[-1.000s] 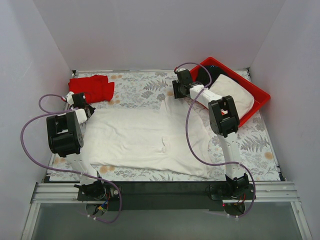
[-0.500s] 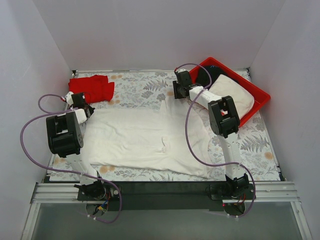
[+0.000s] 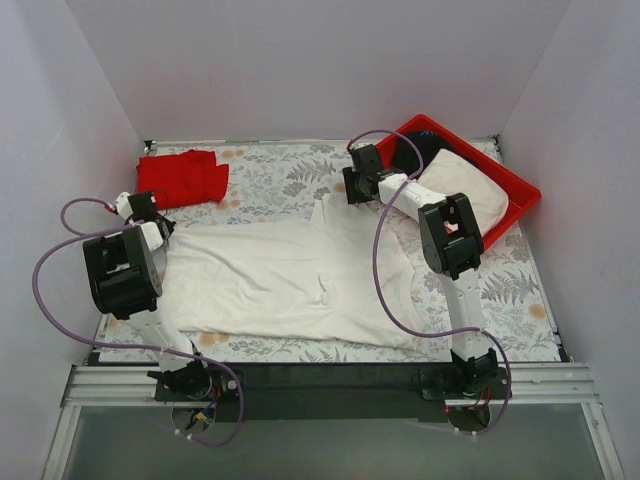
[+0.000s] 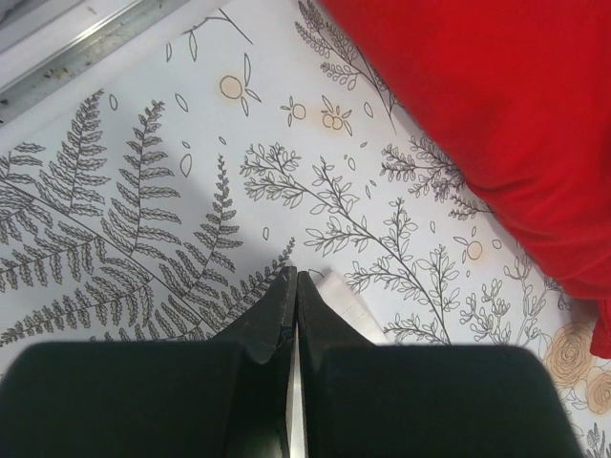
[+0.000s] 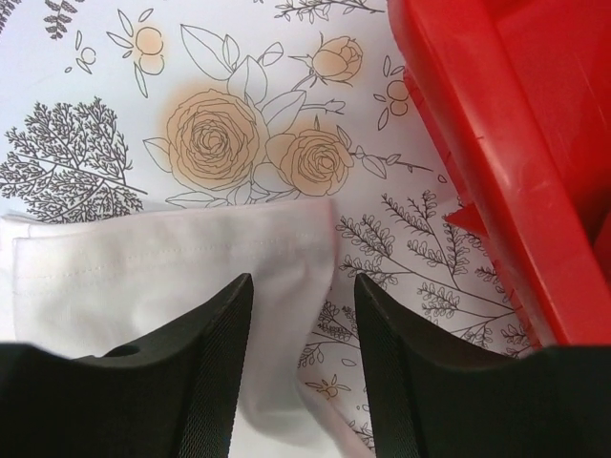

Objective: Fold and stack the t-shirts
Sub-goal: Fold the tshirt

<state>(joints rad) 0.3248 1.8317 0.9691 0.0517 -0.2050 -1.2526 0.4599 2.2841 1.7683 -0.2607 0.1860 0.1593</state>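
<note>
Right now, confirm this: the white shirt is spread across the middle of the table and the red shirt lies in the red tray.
Wrong on one count. The white shirt is spread across the middle of the table, but the red shirt lies on the table at its far left corner, apart from the red tray. The top external view shows it.

White t-shirt (image 3: 290,280) lies spread flat; red t-shirt (image 3: 183,178) sits bunched at far left.

We're in a robot lab cell: plain white walls (image 3: 300,70) around a floral cloth (image 3: 280,180), left arm (image 3: 125,270) and right arm (image 3: 450,235) bolted to an aluminium rail (image 3: 320,385), purple cables (image 3: 380,270) exposed.
</note>
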